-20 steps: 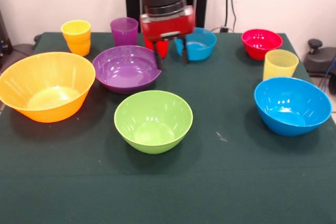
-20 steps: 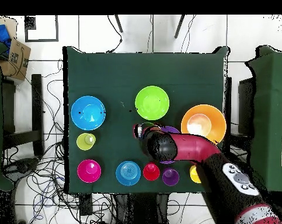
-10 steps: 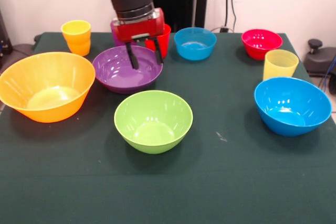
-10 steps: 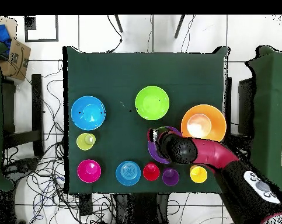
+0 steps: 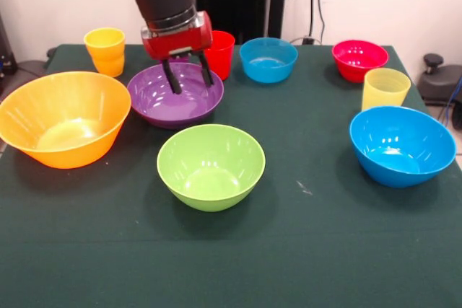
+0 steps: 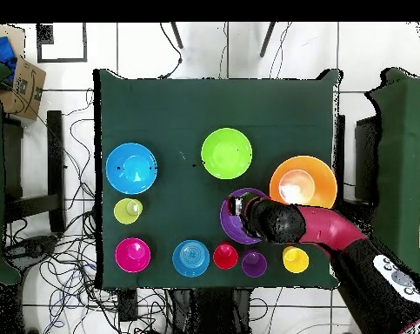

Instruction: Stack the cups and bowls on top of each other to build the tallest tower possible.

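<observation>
My gripper (image 5: 189, 77) is open and empty, its fingers hanging above the purple bowl (image 5: 175, 99); in the overhead view the gripper (image 6: 239, 207) covers part of that bowl (image 6: 233, 228). The orange bowl (image 5: 61, 117), green bowl (image 5: 211, 166) and large blue bowl (image 5: 402, 144) stand apart on the table. No tower stands; nothing is stacked. The small blue bowl (image 5: 268, 59) and red-pink bowl (image 5: 359, 59) are at the back. The red cup (image 5: 220, 54) is just behind the gripper. The orange-yellow cup (image 5: 105, 50) and pale yellow cup (image 5: 385, 88) stand alone. The purple cup (image 6: 254, 263) shows fully only overhead.
The dark green table (image 5: 325, 250) ends close behind the back row of cups. A black office chair (image 5: 440, 77) is at the right edge. Cables and a cardboard box (image 6: 22, 83) lie on the floor around the table.
My gripper has moved from in front of the red cup and small blue bowl to over the purple bowl, toward the orange bowl, and has come down a little. It stays open.
</observation>
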`<state>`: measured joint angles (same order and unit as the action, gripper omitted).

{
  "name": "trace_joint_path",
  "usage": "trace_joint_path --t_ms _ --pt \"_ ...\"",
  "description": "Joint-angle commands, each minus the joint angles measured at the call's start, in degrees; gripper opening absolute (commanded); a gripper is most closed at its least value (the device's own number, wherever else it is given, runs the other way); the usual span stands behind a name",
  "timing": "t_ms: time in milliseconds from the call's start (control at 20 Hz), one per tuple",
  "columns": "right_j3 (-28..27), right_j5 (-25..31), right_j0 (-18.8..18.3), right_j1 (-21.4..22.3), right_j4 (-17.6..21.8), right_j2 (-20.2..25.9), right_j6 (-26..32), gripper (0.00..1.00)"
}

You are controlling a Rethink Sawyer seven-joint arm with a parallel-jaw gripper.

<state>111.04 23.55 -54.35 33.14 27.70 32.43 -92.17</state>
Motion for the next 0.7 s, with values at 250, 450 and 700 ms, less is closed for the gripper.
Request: trace_joint_path --t_ms 250,450,700 --pt "-7.4 2.1 1.3 -8.4 10.1 2.9 10.3 1.00" --pt "-6.6 0.6 2.1 -8.8 12.0 2.1 8.0 1.00" --pt "-5.8 -3.0 3.9 -10.2 14.8 0.3 3.7 1.00"
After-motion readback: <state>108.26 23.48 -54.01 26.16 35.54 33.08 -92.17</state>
